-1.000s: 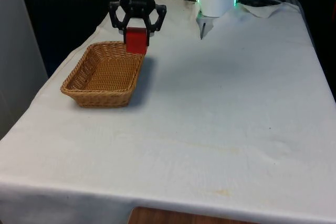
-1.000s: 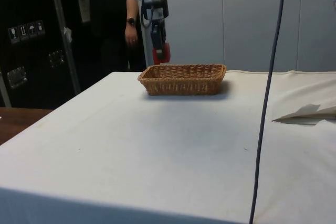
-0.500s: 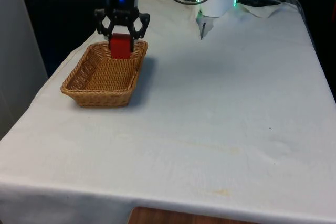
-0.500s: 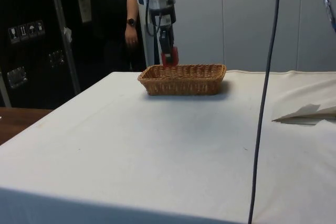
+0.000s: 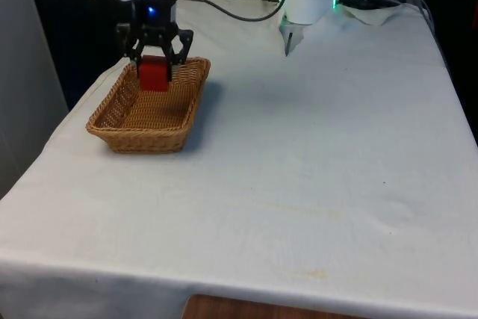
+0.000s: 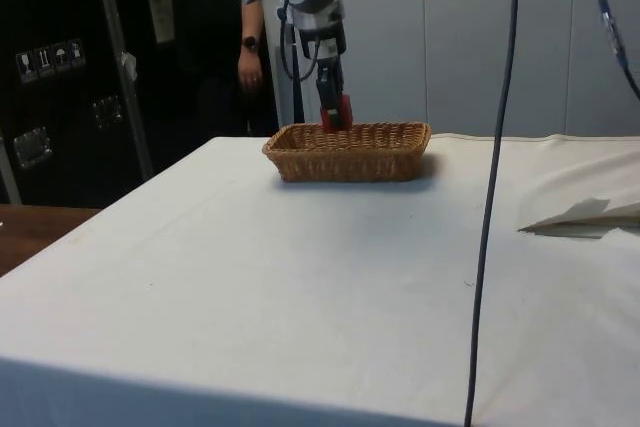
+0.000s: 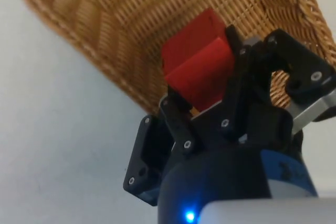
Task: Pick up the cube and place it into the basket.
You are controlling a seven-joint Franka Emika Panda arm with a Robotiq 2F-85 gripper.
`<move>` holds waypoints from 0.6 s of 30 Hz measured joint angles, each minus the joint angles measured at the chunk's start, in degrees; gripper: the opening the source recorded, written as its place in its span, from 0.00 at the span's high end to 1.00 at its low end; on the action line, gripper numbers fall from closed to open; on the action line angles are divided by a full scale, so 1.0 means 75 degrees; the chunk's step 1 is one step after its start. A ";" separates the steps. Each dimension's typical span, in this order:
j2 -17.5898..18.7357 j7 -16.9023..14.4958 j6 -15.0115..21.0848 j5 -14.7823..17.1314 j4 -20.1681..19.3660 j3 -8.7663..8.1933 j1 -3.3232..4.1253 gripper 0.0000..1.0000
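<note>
The black two-finger gripper (image 5: 154, 65) has its fingers (image 7: 176, 109) closed on the red cube (image 5: 154, 74), one on each of two opposite faces. The cube sits between the tips and juts out past them, and much of its body shows in the wrist view (image 7: 198, 64). In the side view the gripper (image 6: 334, 110) hangs with the cube (image 6: 335, 114) at the height of the rim of the shallow rectangular woven wicker basket (image 6: 346, 151). In the front view the cube is over the basket's far end, inside its rim (image 5: 101, 128); whether it touches the basket's floor cannot be told. The basket stands on the white-cloth-covered surface (image 5: 314, 155) near the far corner at the front view's left, close to that side edge. Nothing lies between the cube and the basket's inside. A dark cable (image 6: 492, 187) hangs down in the foreground of the side view, well apart from the basket. A person's arm (image 6: 248, 47) shows beyond the surface against the dark cabinets.
</note>
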 measured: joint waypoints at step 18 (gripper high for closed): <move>0.0932 -0.0573 0.0191 0.0634 0.0267 -0.0115 -0.0160 0.97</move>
